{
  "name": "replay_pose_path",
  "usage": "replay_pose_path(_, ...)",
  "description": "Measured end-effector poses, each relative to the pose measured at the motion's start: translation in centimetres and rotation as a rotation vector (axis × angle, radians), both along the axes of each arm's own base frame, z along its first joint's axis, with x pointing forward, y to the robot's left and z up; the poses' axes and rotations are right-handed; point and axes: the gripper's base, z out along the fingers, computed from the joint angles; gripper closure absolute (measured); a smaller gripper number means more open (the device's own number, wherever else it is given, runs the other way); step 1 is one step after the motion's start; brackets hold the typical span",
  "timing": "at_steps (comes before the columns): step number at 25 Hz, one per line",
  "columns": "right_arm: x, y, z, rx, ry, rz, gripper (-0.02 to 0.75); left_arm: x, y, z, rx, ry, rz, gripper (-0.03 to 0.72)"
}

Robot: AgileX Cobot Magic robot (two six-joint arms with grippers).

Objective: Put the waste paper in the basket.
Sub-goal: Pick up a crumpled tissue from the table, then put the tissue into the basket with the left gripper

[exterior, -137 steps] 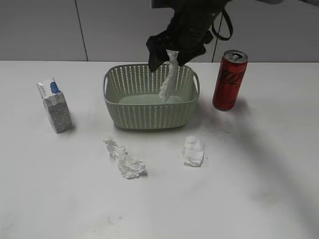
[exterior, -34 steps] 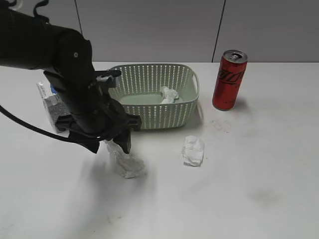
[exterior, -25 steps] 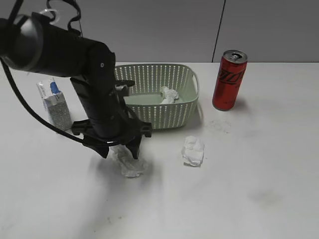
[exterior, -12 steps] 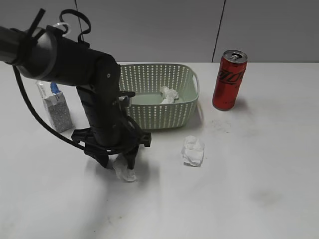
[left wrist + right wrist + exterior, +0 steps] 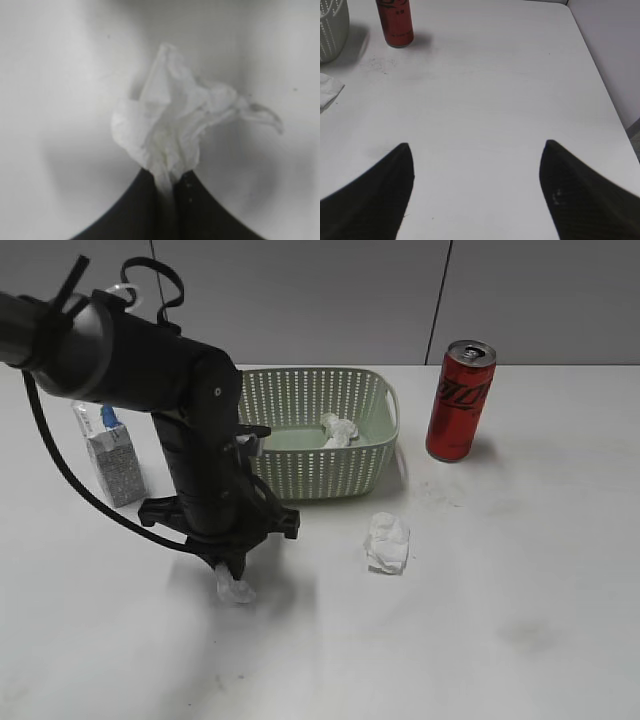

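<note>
My left gripper (image 5: 232,570) is shut on a crumpled white paper wad (image 5: 235,589), low over the table in front of the basket; the left wrist view shows the wad (image 5: 170,125) pinched between the closed fingertips of the left gripper (image 5: 167,179). The pale green slotted basket (image 5: 310,472) holds one white wad (image 5: 340,430). Another wad (image 5: 387,542) lies on the table to the right; its edge shows in the right wrist view (image 5: 329,92). My right gripper (image 5: 476,150) is open and empty over bare table, out of the exterior view.
A red can (image 5: 460,400) stands right of the basket, also in the right wrist view (image 5: 395,22). A grey-speckled tissue pack (image 5: 112,455) stands at the left. The basket's corner (image 5: 332,30) and the table's right edge (image 5: 600,85) show in the right wrist view.
My left arm came down over the elongated wad in front of the basket and closed its fingers on it. Earlier, the right arm dropped a wad into the basket and withdrew.
</note>
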Motion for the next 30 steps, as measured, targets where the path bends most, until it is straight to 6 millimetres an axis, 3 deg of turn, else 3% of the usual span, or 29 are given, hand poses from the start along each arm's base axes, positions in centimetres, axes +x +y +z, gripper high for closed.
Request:
replay_pose_path(9, 0.0, 0.0, 0.0, 0.000, 0.000, 0.000, 0.146, -0.2, 1.2, 8.2, -0.063, -0.236, -0.070, 0.657)
replay_pose_path(15, 0.0, 0.0, 0.0, 0.000, -0.001, 0.000, 0.146, 0.2, 1.5, 12.2, -0.138, -0.471, -0.126, 0.657)
replay_pose_path(24, 0.0, 0.0, 0.0, 0.000, -0.001, 0.000, 0.146, 3.3, -0.9, 14.8, -0.386, -0.948, -0.177, 0.657)
replay_pose_path(28, 0.0, 0.0, 0.0, 0.000, -0.001, 0.000, 0.146, 4.3, -1.9, 14.0, -0.424, -1.061, -0.242, 0.658)
replay_pose_path(30, 0.0, 0.0, 0.0, 0.000, -0.001, 0.000, 0.146, 4.7, -2.2, 12.7, -0.412, -1.045, -0.255, 0.653)
